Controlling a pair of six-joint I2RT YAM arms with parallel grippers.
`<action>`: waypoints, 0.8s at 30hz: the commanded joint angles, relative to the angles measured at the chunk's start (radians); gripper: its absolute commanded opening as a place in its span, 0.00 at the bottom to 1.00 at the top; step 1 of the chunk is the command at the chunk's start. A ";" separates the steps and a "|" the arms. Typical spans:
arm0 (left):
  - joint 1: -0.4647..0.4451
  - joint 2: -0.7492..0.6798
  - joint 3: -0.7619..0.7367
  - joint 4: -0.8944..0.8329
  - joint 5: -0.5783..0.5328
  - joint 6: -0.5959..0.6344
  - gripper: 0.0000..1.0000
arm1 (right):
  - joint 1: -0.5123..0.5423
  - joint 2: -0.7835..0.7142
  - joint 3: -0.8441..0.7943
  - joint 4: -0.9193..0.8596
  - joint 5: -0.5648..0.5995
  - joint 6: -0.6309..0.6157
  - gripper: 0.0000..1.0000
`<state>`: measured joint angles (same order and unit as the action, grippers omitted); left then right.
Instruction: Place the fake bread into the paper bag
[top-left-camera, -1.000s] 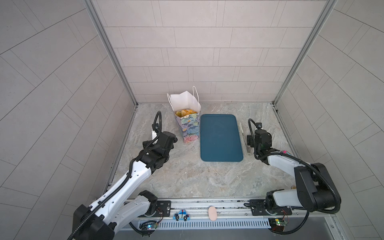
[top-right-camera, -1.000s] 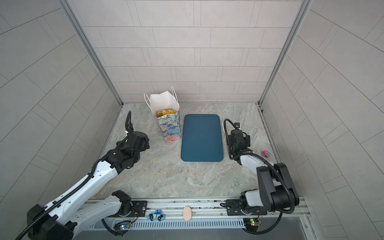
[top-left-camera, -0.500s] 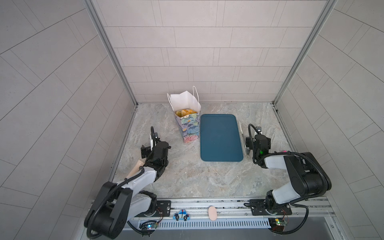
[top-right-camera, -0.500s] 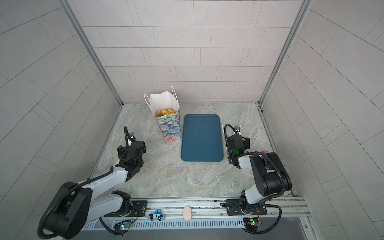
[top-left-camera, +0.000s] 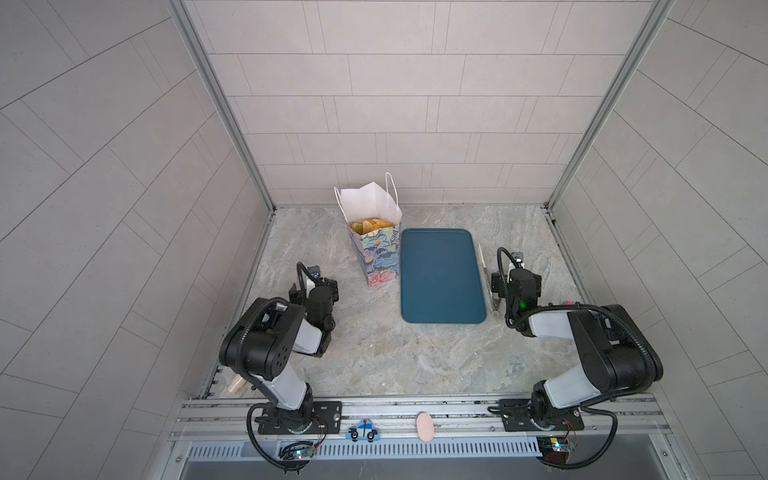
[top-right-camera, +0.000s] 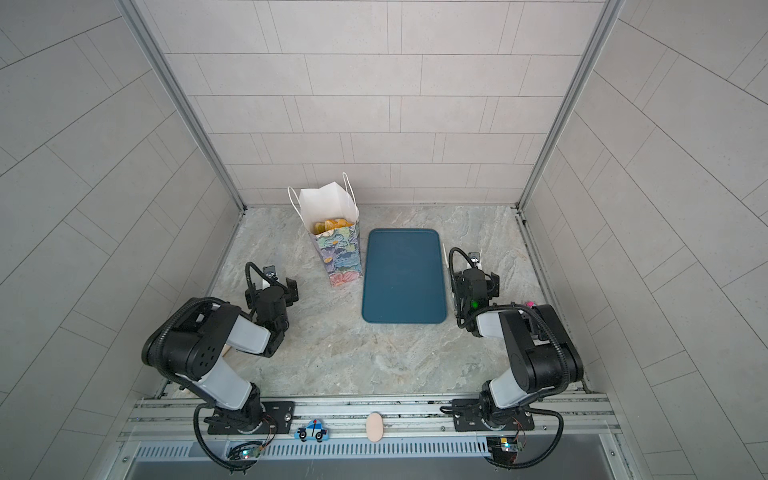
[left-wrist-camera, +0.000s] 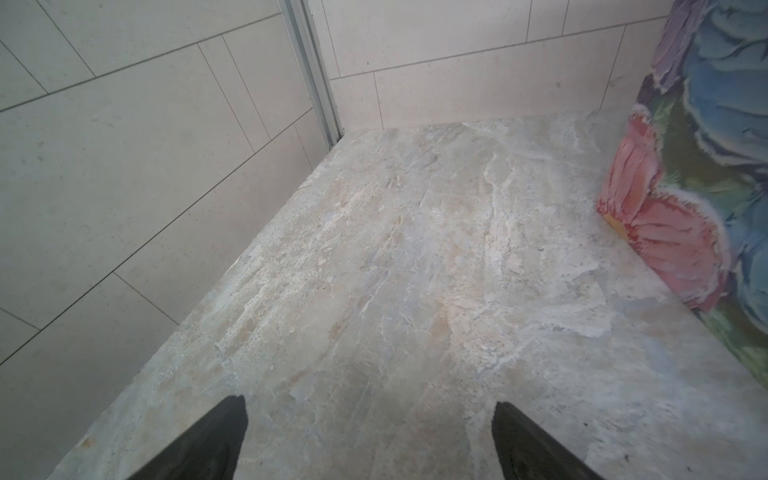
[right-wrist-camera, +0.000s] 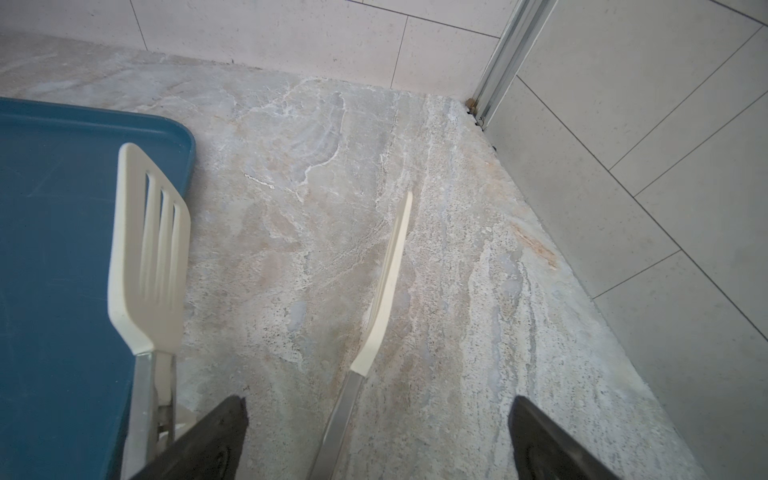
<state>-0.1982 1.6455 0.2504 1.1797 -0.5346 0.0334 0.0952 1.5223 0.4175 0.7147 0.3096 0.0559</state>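
Golden fake bread (top-left-camera: 371, 226) fills the paper bag (top-left-camera: 376, 253) at eleven o'clock (top views only); left gripper (left-wrist-camera: 369, 400), right gripper (right-wrist-camera: 378, 401) gape empty.

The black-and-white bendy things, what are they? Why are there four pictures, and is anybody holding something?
They are two robot arms, fixed to a rail at the near edge of a stone-look table. Each arm ends in a two-finger pincher called a gripper.

Two pictures come from two cameras high above that look down on everything. The other two come from small cameras on the arms' wrists, so you see dark fingertips poking in at the picture's edge.

The left gripper and the right gripper are both open and hold nothing.

On the table stands a flowery paper bag with golden fake bread inside. Next to it lies a blue tray. Beside the tray lies a pair of white tongs.
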 joint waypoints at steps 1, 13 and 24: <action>0.006 -0.009 0.025 0.051 0.016 0.019 1.00 | -0.003 -0.010 0.008 0.022 -0.001 -0.001 1.00; 0.103 -0.047 0.138 -0.222 0.126 -0.079 1.00 | -0.003 -0.011 0.007 0.024 -0.001 -0.001 1.00; 0.109 -0.042 0.142 -0.227 0.128 -0.083 1.00 | -0.004 -0.011 0.007 0.024 -0.001 -0.001 1.00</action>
<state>-0.0917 1.6135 0.3794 0.9680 -0.4084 -0.0380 0.0952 1.5223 0.4175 0.7147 0.3065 0.0559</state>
